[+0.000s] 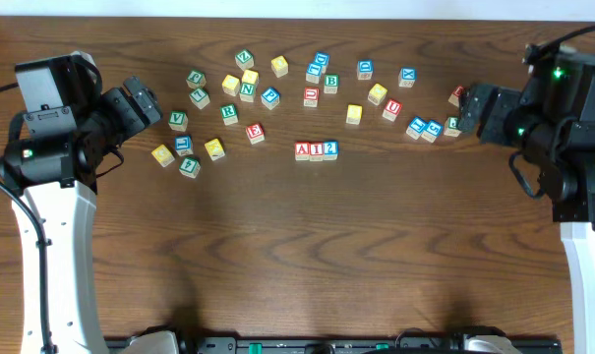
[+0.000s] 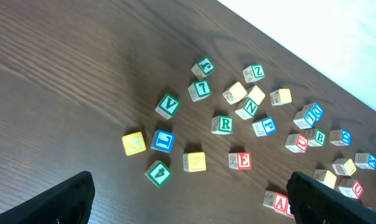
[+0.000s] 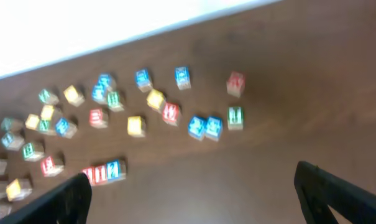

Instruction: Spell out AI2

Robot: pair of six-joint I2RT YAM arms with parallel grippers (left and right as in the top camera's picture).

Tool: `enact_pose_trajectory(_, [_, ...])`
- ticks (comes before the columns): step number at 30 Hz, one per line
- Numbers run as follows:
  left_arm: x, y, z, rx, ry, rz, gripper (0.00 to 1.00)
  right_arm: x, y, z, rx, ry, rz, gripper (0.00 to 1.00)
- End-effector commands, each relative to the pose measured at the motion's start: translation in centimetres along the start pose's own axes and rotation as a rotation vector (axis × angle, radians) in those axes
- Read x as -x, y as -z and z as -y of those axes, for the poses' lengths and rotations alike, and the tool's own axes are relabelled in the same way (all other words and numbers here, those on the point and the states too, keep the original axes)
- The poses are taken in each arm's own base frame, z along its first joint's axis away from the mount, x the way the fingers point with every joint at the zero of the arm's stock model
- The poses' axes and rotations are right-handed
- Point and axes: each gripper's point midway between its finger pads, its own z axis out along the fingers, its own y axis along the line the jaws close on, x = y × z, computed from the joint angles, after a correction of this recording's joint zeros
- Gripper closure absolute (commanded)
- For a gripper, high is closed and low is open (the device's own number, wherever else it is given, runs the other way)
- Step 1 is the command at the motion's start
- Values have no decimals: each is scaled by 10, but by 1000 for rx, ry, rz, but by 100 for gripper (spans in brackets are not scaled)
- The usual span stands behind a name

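Observation:
Three letter blocks stand touching in a row on the brown table: a red A (image 1: 302, 150), a red I (image 1: 317, 150) and a blue 2 (image 1: 330, 148). The row shows blurred in the right wrist view (image 3: 104, 172), and the A shows in the left wrist view (image 2: 279, 202), the blocks beside it partly hidden by a finger. My left gripper (image 1: 145, 101) is open and empty at the far left, raised above the table. My right gripper (image 1: 471, 106) is open and empty at the far right. Its open fingers frame the bare table in the right wrist view (image 3: 194, 199).
Many loose letter blocks lie scattered behind the row, from a green V (image 1: 178, 120) and yellow blocks (image 1: 162, 154) at left to blue blocks (image 1: 424, 128) at right. A green block (image 1: 453, 125) and a red block (image 1: 457, 95) lie close to my right gripper.

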Motion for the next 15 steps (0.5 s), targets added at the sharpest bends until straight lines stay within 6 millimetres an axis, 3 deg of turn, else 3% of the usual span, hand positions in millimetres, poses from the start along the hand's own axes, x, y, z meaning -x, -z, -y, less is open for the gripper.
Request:
enact_pose_trajectory(1, [4,3,-1,5,-5,12,2,3,15,3,-1,77,78,1])
enact_pose_trajectory(8, [4,3,-1,5,-5,12,3,-15,22,17,31,62,294,1])
enact_pose_trajectory(15, [4,3,-1,5,-5,12,3,-64,19,30,63,66,506,1])
